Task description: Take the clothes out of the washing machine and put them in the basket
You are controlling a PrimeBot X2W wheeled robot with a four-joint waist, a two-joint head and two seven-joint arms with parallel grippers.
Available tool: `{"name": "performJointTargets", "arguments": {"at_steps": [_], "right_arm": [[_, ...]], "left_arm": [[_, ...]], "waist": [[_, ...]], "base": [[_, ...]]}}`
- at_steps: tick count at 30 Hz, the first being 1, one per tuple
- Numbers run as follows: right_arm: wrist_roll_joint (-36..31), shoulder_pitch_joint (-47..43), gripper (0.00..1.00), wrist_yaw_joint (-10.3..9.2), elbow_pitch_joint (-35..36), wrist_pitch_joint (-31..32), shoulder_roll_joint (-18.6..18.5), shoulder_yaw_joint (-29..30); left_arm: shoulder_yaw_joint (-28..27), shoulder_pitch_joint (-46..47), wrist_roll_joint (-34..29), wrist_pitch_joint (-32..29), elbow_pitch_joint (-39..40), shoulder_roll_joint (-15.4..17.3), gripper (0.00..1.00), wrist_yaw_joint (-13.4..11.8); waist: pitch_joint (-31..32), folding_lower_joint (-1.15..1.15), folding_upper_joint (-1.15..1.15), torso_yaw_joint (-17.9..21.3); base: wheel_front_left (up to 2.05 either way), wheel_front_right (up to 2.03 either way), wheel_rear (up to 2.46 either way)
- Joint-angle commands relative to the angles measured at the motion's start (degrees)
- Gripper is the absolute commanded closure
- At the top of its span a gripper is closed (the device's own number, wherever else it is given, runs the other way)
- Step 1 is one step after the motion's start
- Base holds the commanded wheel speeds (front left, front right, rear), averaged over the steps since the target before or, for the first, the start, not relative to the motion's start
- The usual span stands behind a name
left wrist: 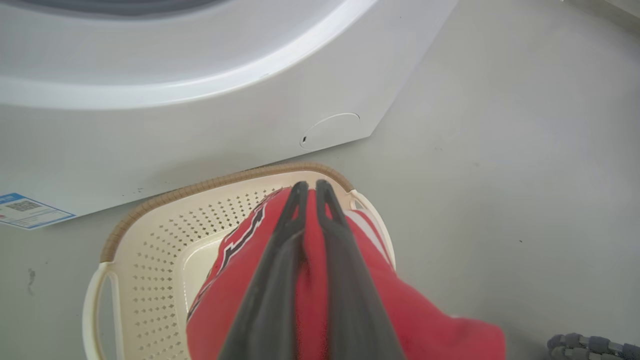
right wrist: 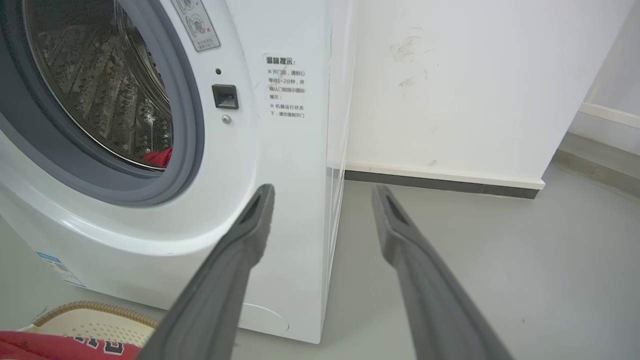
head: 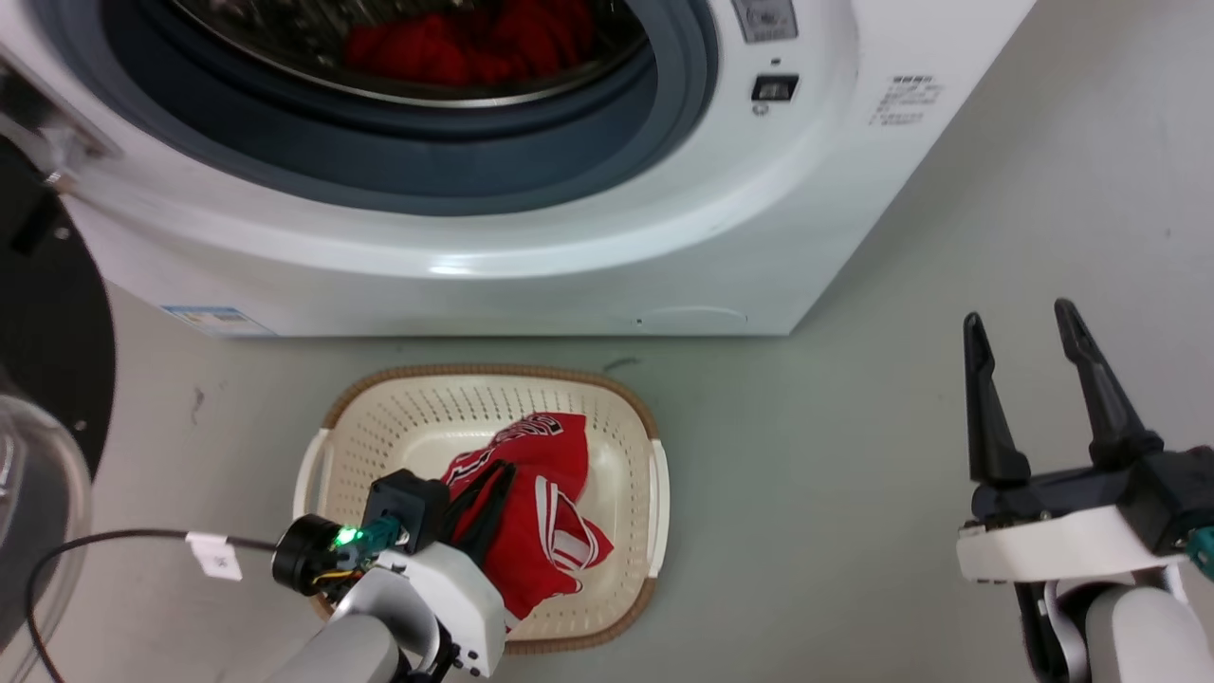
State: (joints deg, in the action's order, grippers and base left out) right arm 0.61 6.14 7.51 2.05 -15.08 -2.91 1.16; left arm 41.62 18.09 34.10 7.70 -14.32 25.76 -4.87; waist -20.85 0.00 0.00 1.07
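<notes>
Nearest me, my left gripper pinches one red garment, fingers closed on a fold, just above the one basket. The cloth hangs over it, stretched near to far along my fingers, so letting go looks enough. Beyond, the washing machine holds one red heap, pieces uncountable, closer to my left arm. My right gripper hangs open and empty, far right.

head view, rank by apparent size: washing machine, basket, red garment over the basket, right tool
1. washing machine
2. basket
3. red garment and right tool: similar in extent. The tool sits nearer the camera, so I won't rank them.
</notes>
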Motion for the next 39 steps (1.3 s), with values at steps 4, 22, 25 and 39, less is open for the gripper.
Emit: {"name": "performJointTargets", "arguments": {"at_steps": [4,22,25,39], "right_arm": [[0.1,3.6,0.0,-0.04,0.7,-0.1,0.1,0.1],[3.4,11.1,0.0,-0.04,2.5,-0.1,0.1,0.6],[3.8,11.7,0.0,-0.04,2.6,-0.1,0.1,0.5],[3.3,12.0,0.0,-0.04,1.9,-0.1,0.1,0.4]], "left_arm": [[0.1,5.7,1.4,2.0,-12.8,-4.3,1.0,3.5],[5.6,27.7,-3.9,1.7,-53.6,-12.6,1.0,9.7],[6.0,29.3,-4.0,0.4,-56.4,-12.8,1.0,9.8],[7.2,28.1,-3.0,-0.4,-59.1,-14.4,0.0,10.8]], "waist": [[-8.7,0.0,0.0,2.4],[-25.3,0.0,0.0,8.9],[-26.8,0.0,0.0,9.3],[-25.1,0.0,0.0,8.2]], "base": [[0.0,0.0,0.0],[0.0,0.0,0.0],[0.0,0.0,0.0],[0.0,0.0,0.0]]}}
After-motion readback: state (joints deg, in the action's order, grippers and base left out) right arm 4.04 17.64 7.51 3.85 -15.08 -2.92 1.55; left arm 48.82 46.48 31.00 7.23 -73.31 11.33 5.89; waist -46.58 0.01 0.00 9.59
